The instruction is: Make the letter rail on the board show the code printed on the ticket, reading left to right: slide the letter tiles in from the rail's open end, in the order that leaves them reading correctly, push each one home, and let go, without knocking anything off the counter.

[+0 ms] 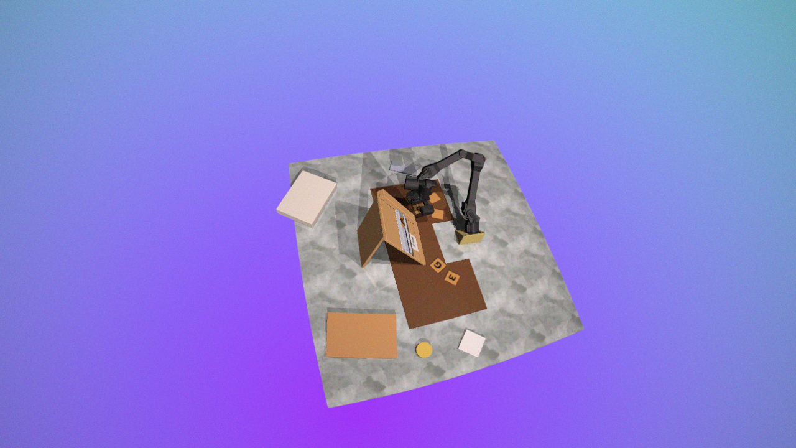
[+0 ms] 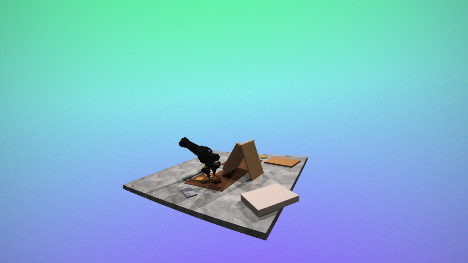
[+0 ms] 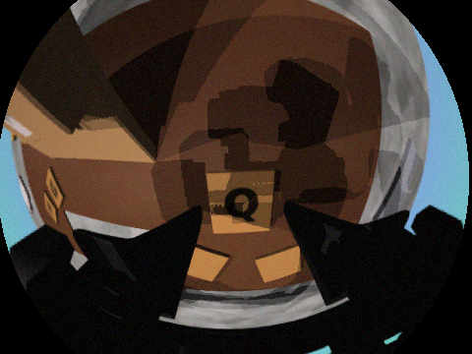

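Note:
My gripper (image 1: 419,204) (image 2: 212,176) (image 3: 243,208) is open and low over the mat, its fingers on either side of the Q tile (image 3: 221,224), nothing gripped. Two tiles (image 3: 208,265) (image 3: 278,265) with no letter visible lie on the side of it nearer my base. The G tile (image 1: 438,265) and 3 tile (image 1: 451,277) lie beside the leaning board's near end in the top view. The board (image 1: 391,231) carries a grey rail (image 1: 403,234); one orange tile (image 1: 402,221) shows in it, its letter unclear. The white ticket (image 1: 413,241) is too small to read.
A brown mat (image 1: 445,300) runs under the loose tiles. A pale block (image 1: 307,197) (image 2: 270,197) overhangs the counter edge. An orange slab (image 1: 361,335) (image 2: 282,161), yellow disc (image 1: 424,350) (image 2: 263,156), white square (image 1: 472,342) and grey plate (image 1: 396,165) (image 2: 189,192) lie around.

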Controlling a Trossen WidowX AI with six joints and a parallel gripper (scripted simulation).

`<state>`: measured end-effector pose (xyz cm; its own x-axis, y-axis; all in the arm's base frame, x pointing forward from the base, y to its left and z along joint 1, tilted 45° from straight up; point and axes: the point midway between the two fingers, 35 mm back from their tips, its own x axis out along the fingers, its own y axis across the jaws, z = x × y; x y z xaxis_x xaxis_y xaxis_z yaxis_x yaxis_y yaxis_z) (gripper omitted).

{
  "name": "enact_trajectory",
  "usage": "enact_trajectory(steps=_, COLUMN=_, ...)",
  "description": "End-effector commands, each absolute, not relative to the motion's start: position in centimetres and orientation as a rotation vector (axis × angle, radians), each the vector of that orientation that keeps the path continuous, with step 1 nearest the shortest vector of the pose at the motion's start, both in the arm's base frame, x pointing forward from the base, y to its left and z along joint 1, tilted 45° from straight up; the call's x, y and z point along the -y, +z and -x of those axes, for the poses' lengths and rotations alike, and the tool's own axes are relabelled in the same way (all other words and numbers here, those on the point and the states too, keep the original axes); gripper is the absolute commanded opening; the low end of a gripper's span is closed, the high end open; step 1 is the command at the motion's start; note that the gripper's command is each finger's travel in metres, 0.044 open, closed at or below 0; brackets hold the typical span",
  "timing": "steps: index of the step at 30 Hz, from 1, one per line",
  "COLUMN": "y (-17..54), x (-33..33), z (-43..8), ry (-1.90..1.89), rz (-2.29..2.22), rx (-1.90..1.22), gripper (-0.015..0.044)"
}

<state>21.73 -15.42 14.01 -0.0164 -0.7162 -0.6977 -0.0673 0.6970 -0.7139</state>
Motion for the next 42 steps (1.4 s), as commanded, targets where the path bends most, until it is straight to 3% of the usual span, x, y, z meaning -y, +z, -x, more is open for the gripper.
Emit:
enact_trajectory(steps=1, y=13.52, x=15.79, z=-21.67, ry=-0.577, rz=0.671, rx=-1.523, gripper=0.0340)
enact_trajectory(steps=11, y=13.25, x=16.09, z=-21.65, ry=-0.577, rz=0.672, rx=-1.523, gripper=0.0340)
enact_trajectory(steps=26, y=13.29, x=16.13, z=-21.65, ry=-0.577, rz=0.672, rx=-1.523, gripper=0.0240)
enact_trajectory(steps=35, y=13.75, x=15.66, z=-21.45, ry=-0.577, rz=0.672, rx=-1.524, gripper=0.0004)
enact_trajectory(steps=42, y=14.02, x=15.36, z=-21.32, ry=-0.577, rz=0.671, rx=-1.524, gripper=0.0000)
